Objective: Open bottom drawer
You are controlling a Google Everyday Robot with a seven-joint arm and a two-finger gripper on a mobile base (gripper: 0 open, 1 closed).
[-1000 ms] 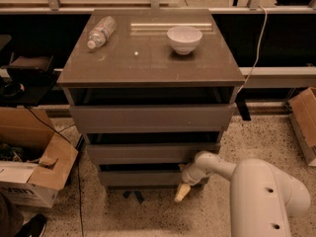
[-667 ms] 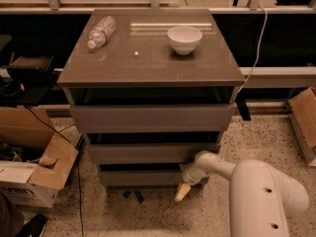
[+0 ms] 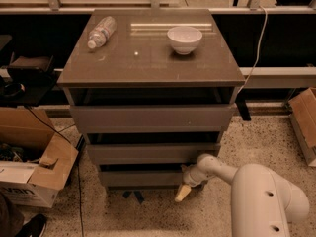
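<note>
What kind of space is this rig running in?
Probably a lab or workshop test bay: open cardboard boxes on a speckled floor, loose cables, and a lone drawer cabinet as a prop. The gripper is low by the right end of the bottom drawer.

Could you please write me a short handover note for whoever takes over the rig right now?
The hand is low, at the right end of the bottom drawer front, near the floor. Whether it has hold of the drawer cannot be told.
The bottom drawer is the lowest of three in the cabinet; no clear pull-out shows.
Done: arm brought to the drawer.
Left: pull the bottom drawer out.
A water bottle and white bowl sit on top.
</note>
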